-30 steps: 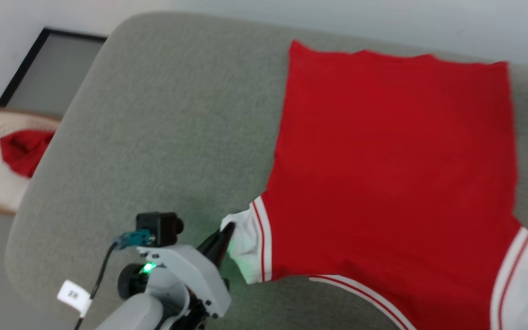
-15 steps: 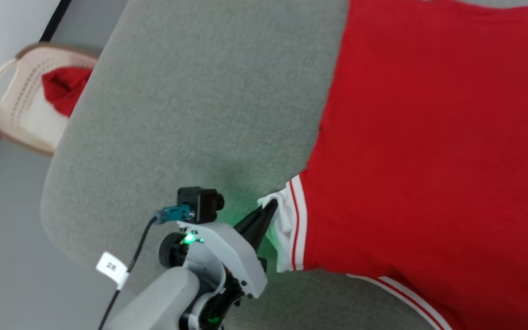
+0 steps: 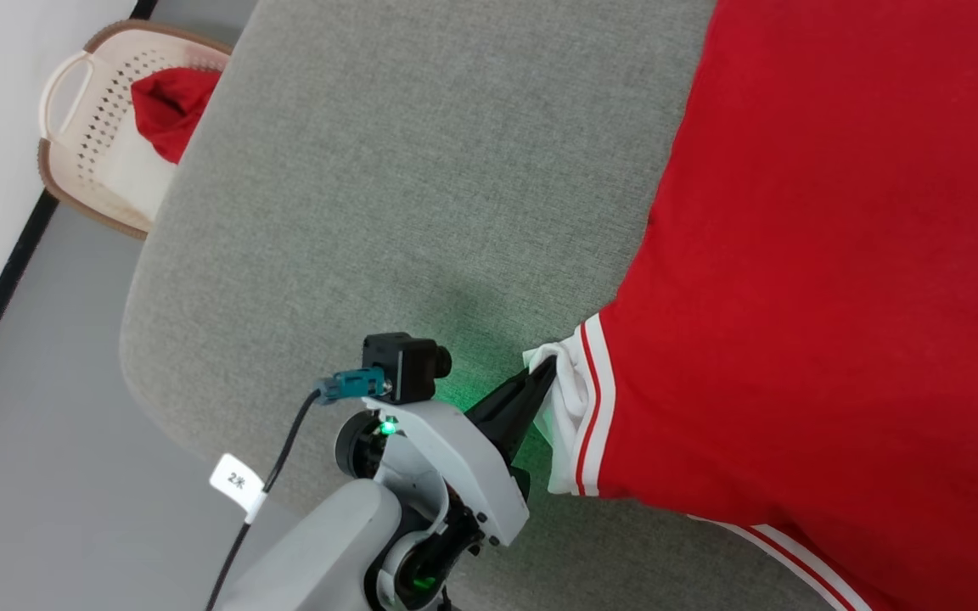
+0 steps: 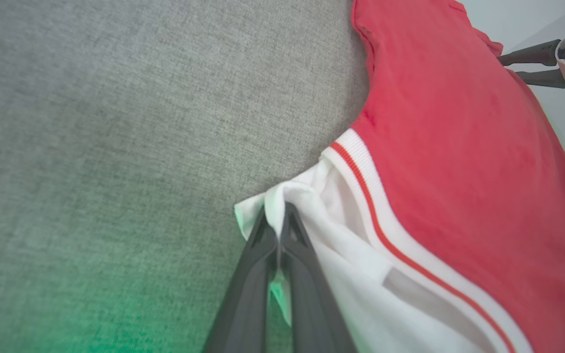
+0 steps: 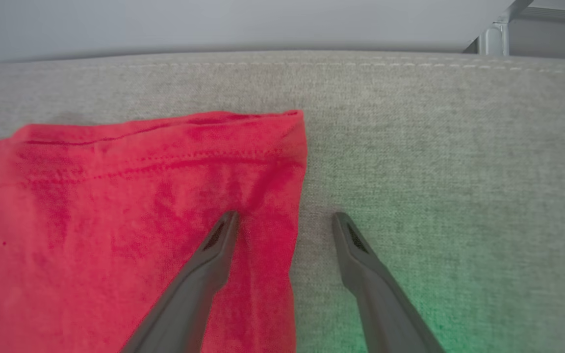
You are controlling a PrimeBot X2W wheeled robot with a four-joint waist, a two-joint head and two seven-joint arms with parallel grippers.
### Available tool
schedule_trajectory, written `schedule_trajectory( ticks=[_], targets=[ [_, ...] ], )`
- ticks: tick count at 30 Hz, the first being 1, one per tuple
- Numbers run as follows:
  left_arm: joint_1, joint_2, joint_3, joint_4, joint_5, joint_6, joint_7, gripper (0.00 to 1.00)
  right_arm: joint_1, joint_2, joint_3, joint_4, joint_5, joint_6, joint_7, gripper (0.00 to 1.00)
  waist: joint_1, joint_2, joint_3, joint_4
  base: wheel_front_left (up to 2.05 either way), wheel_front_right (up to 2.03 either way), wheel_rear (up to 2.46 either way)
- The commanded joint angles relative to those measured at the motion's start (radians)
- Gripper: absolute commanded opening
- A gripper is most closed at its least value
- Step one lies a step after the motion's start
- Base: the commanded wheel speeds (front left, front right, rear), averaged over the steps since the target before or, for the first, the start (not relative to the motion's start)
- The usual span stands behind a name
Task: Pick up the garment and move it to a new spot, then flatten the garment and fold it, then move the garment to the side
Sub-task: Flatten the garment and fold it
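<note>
Head view shows the left gripper [image 3: 550, 367] pinched shut on the crumpled outer edge of the white sleeve [image 3: 572, 406] of the garment [image 3: 812, 255]. In the left wrist view the two dark fingers meet at their tips, with a fold of white fabric squeezed between them and a little more showing in the slit below.

The right gripper [image 5: 285, 216] stands wide. It straddles the garment's side edge just short of a hem corner, with one finger over red fabric and the other over the bare grey cushion [image 5: 449, 162]. Whether the tips press down, I cannot tell.

Counted: one garment, one white sleeve in sight, two grippers, one beige perforated basket [image 3: 86, 127] on the floor past the cushion's left edge, and one plain red cloth [image 3: 168, 100] inside it.

The garment lies spread flat on the cushion, toward the right of the head view. Its long axis runs away from the robot, with the sleeve end nearest and the body stretching up and off the top of that view. The held sleeve points left, out toward the bare cushion.
</note>
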Motion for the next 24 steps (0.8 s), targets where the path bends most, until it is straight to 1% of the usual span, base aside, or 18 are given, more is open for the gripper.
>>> schedule_trajectory(
  ticks=[1, 2, 7, 9, 14, 18, 20, 24],
  targets=[
    [0.002, 0.005, -0.005, 0.033, 0.000, 0.004, 0.010, 0.00, 0.078, 0.057, -0.036, 0.081, -0.049, -0.001, 0.044, 0.09, 0.0000, 0.0000, 0.002, 0.006, 0.00, 0.00, 0.00],
    [0.001, 0.004, -0.004, 0.036, -0.001, 0.003, 0.010, 0.00, 0.075, 0.061, -0.057, 0.081, -0.070, -0.001, 0.047, 0.00, 0.0000, 0.0000, 0.002, 0.006, 0.00, 0.00, 0.00],
    [-0.005, 0.003, 0.000, 0.049, -0.006, 0.004, 0.006, 0.00, 0.055, 0.093, -0.144, 0.052, -0.177, -0.001, 0.060, 0.00, 0.0000, 0.0000, -0.008, -0.005, 0.00, 0.00, 0.00],
    [-0.005, 0.005, 0.001, 0.052, -0.008, 0.004, 0.006, 0.00, 0.046, 0.116, -0.168, 0.036, -0.202, -0.001, 0.053, 0.00, 0.0000, 0.0000, -0.018, -0.013, 0.00, 0.00, 0.00],
    [-0.003, 0.018, 0.012, 0.052, -0.011, 0.011, 0.003, 0.00, 0.032, 0.140, -0.188, 0.006, -0.238, 0.000, 0.037, 0.00, 0.0000, 0.0000, -0.053, -0.042, 0.00, 0.00, 0.00],
    [0.003, 0.028, 0.019, 0.048, -0.014, 0.015, 0.001, 0.00, 0.031, 0.147, -0.173, 0.000, -0.228, 0.000, 0.026, 0.00, 0.0000, 0.0000, -0.080, -0.068, 0.00, 0.00, 0.00],
    [0.009, 0.038, 0.022, 0.047, -0.016, 0.019, 0.001, 0.00, 0.037, 0.151, -0.145, 0.001, -0.213, 0.000, 0.017, 0.00, 0.0000, 0.0000, -0.102, -0.088, 0.00, 0.00, 0.00],
    [0.024, 0.054, 0.026, 0.036, -0.019, 0.028, 0.005, 0.00, 0.056, 0.155, -0.080, 0.002, -0.134, 0.000, 0.017, 0.00, 0.0000, 0.0000, -0.147, -0.128, 0.00, 0.00, 0.00]
  ],
)
